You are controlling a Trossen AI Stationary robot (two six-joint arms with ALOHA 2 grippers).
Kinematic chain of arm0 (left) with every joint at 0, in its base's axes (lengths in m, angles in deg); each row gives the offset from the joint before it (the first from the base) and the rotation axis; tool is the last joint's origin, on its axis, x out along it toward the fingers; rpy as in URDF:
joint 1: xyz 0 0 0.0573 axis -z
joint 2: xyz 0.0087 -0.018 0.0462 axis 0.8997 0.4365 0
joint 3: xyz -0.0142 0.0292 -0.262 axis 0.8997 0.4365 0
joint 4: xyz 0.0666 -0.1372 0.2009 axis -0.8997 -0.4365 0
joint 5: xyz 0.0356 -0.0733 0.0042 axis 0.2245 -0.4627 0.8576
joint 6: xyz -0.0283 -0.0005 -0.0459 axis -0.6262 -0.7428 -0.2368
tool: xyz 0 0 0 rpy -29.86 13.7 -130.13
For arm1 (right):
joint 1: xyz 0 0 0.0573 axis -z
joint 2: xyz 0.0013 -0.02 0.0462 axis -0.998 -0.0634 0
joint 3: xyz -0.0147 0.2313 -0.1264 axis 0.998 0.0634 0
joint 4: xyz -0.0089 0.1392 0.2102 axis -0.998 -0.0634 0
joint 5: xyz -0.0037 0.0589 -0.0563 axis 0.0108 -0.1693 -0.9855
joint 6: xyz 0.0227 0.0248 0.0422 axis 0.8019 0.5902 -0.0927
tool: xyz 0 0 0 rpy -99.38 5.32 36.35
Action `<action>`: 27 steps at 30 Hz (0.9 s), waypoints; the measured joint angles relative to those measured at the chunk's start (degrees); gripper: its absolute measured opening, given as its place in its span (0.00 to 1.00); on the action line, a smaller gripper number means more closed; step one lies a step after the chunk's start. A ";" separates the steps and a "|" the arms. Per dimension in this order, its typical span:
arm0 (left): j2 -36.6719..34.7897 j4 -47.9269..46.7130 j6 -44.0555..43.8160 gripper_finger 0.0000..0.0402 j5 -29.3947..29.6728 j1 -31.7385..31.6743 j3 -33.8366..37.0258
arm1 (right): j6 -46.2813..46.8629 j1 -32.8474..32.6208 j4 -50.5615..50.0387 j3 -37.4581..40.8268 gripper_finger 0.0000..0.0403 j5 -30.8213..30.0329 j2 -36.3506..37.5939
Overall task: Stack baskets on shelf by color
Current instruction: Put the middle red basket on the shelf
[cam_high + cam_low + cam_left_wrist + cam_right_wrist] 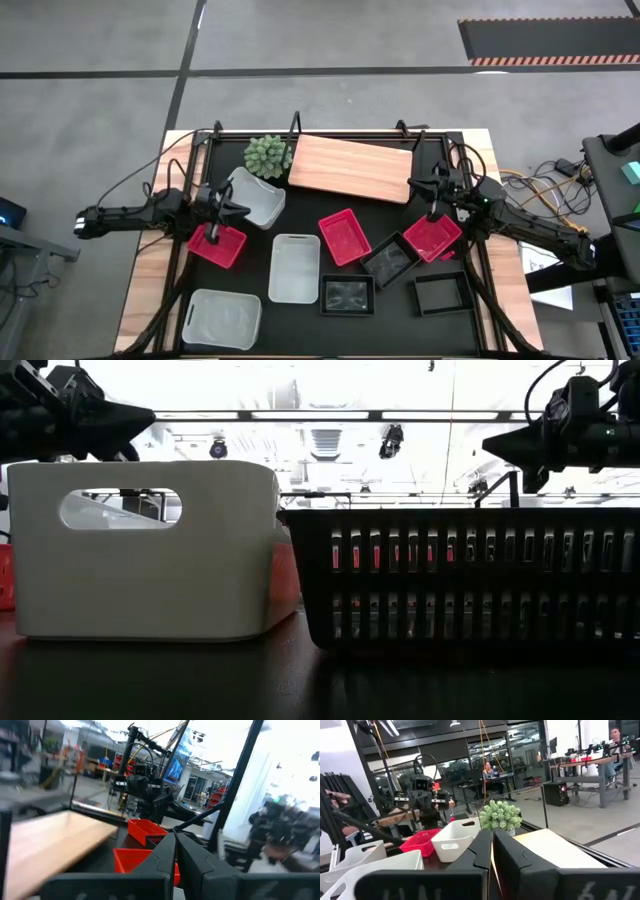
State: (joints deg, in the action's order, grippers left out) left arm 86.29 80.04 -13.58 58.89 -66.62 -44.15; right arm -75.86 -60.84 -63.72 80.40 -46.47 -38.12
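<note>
High view, baskets [338, 238]: nine, scattered on the dark surface [300, 215]
Shelf [351, 167]: bare, at far edge
Left pincer [222, 211]: closed, above red basket [216, 244]
Right pincer [433, 205]: closed, empty

Right gripper [491, 851] closed; plant [500, 816] beside white basket [456, 836] (red basket [421, 841] behind).

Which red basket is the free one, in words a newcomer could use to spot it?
Start at the wooden shelf at the table's far edge, then drop straight toward the near side. The first red basket you meet, tilted, lies mid-table beside a white basket. Unlike the other two reds, it has no claw above it.
</note>
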 joint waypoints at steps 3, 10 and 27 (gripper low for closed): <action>-0.09 0.09 5.26 0.00 0.15 0.00 0.00 | -0.02 0.00 1.74 0.00 0.03 0.00 0.00; -0.08 6.77 9.80 0.00 0.22 0.00 0.00 | 0.04 0.00 6.19 0.01 0.03 -0.02 0.00; 2.53 26.09 2.37 0.00 2.06 0.00 -0.48 | -2.23 0.00 19.15 0.02 0.03 3.32 -0.04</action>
State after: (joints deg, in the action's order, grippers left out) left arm 88.81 106.12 -11.21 60.96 -66.62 -44.63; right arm -78.08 -60.84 -44.58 80.42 -43.14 -38.16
